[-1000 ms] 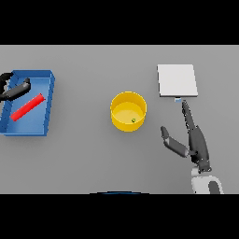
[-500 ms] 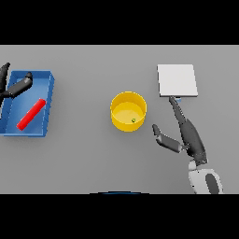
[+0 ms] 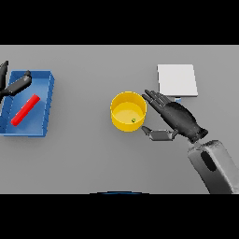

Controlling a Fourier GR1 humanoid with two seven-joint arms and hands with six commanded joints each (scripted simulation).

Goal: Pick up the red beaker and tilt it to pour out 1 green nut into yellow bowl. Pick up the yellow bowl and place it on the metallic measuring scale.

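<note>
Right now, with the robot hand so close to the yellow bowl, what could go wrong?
1. The right robot hand is open beside the round yellow bowl, fingers near its rim. It might nudge the bowl away rather than grip it.
2. A small green nut lies loose inside. A tilted lift could roll it out.
3. The flat metallic measuring scale sits right behind the hand, so the bowl might get set partly off its edge.

A plain grey bench filled the whole view, evenly lit, with soft shadows; no walls or floor showed.
</note>
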